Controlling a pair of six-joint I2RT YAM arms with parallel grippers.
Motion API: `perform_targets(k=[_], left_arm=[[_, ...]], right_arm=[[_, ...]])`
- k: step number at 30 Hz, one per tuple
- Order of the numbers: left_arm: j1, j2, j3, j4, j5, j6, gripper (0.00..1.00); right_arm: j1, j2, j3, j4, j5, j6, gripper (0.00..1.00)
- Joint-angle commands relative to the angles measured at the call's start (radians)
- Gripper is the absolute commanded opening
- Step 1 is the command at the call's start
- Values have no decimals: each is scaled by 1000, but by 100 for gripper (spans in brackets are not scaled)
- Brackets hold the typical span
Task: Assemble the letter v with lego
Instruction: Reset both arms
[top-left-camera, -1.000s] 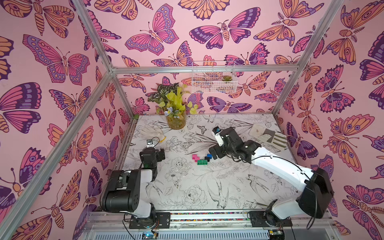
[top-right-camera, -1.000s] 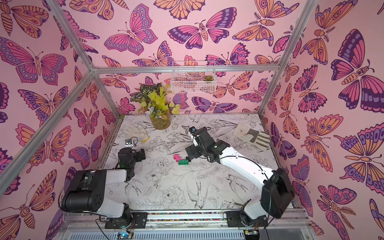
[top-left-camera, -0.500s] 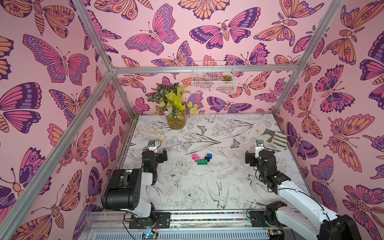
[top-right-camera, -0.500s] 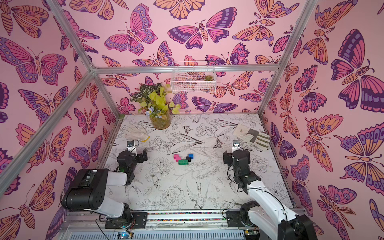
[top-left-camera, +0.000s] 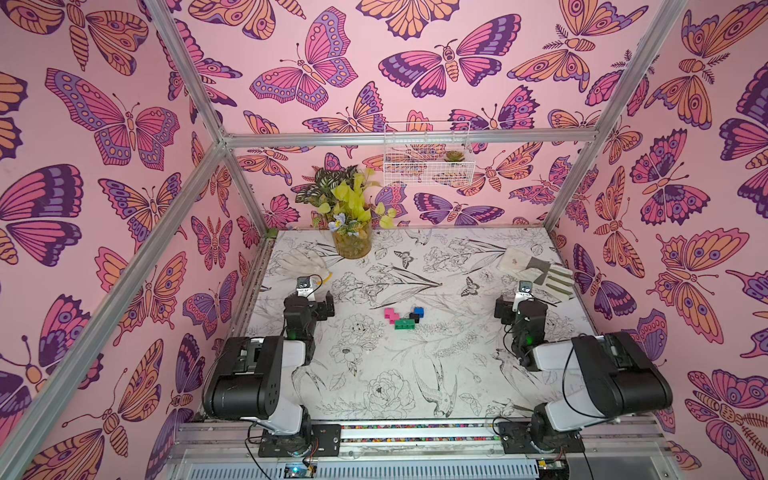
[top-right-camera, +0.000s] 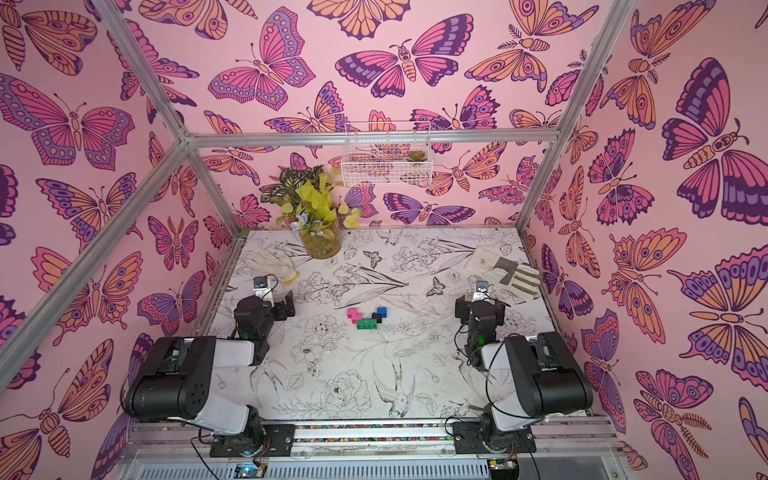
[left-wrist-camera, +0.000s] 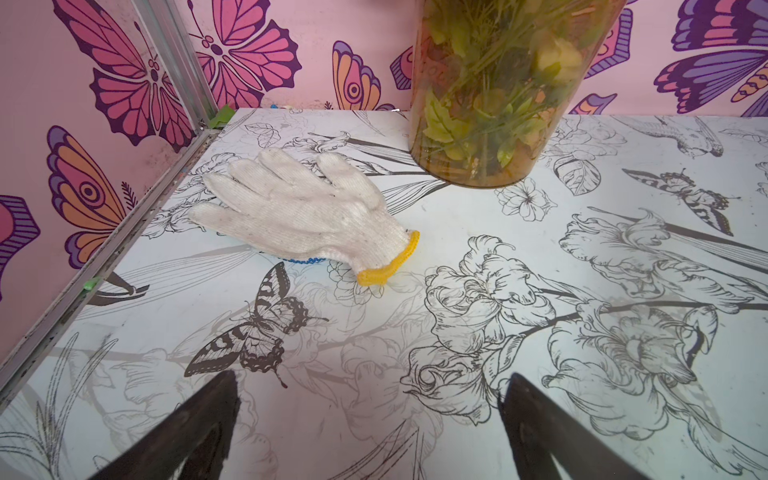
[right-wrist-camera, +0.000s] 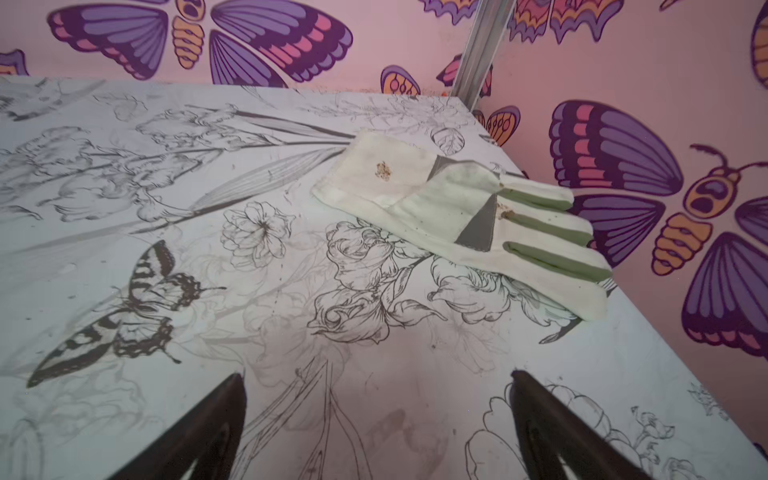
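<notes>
The lego stands joined as the letter v (top-left-camera: 402, 318) (top-right-camera: 367, 317) mid-table in both top views: a pink arm (top-left-camera: 390, 313), a green bottom (top-left-camera: 404, 323), then black (top-left-camera: 413, 317) and blue (top-left-camera: 418, 310). No gripper touches it. My left gripper (top-left-camera: 309, 299) (left-wrist-camera: 370, 378) is folded back at the table's left side, open and empty. My right gripper (top-left-camera: 519, 305) (right-wrist-camera: 376, 376) is drawn back at the right side, also open and empty. Neither wrist view shows the bricks; only printed table lies between the fingers.
A white knit glove (top-left-camera: 303, 262) (left-wrist-camera: 299, 216) lies ahead of the left gripper, next to a glass vase of plants (top-left-camera: 351, 245) (left-wrist-camera: 490, 104). A white-and-green glove (top-left-camera: 536, 270) (right-wrist-camera: 457, 216) lies ahead of the right gripper. A wire basket (top-left-camera: 428, 153) hangs on the back wall.
The right arm has pulled away from the bricks, back to the right side near its base. The bricks stayed put. The left arm barely moved.
</notes>
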Motion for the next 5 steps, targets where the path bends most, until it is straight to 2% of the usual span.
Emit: perform_targets(k=[1, 3, 5], left_arm=[[-2, 11, 10, -8, 11, 12, 100], [-1, 9, 11, -10, 20, 18, 100], [-1, 7, 5, 0, 20, 15, 100]], right_arm=[[-77, -10, 80, -30, -171, 63, 99], [-79, -5, 71, -6, -175, 58, 99], [-80, -24, 87, -70, -175, 59, 99]])
